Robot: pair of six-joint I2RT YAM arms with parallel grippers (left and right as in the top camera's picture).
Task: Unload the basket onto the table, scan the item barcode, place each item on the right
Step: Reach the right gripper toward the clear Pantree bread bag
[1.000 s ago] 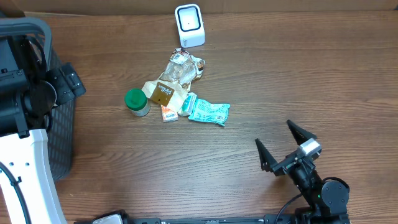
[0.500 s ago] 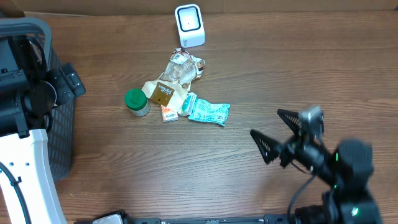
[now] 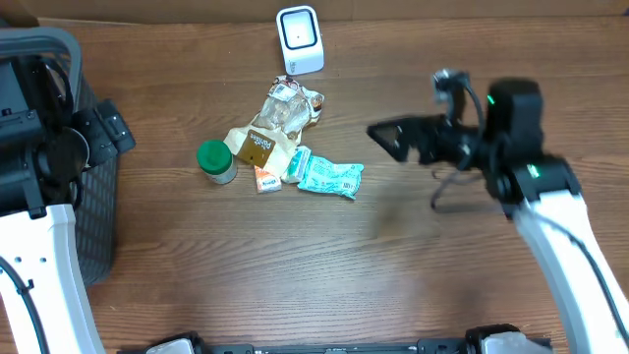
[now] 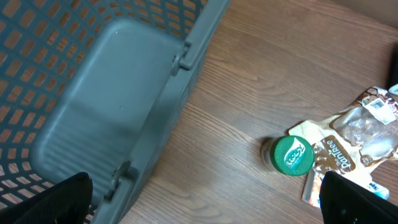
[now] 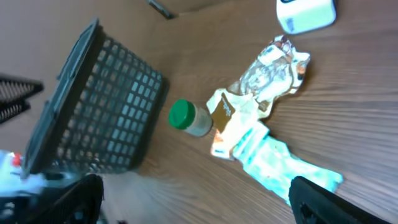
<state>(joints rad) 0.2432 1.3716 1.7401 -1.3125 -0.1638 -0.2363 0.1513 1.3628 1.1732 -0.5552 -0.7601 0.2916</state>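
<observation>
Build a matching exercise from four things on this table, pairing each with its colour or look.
Things:
1. scanner
2. jar
3. packet
4. basket

Looks:
A. green lid
B. teal wrapper
C. dark mesh walls
D. white casing

Pairs: 1-D, 2-A, 3-B, 4-C
</observation>
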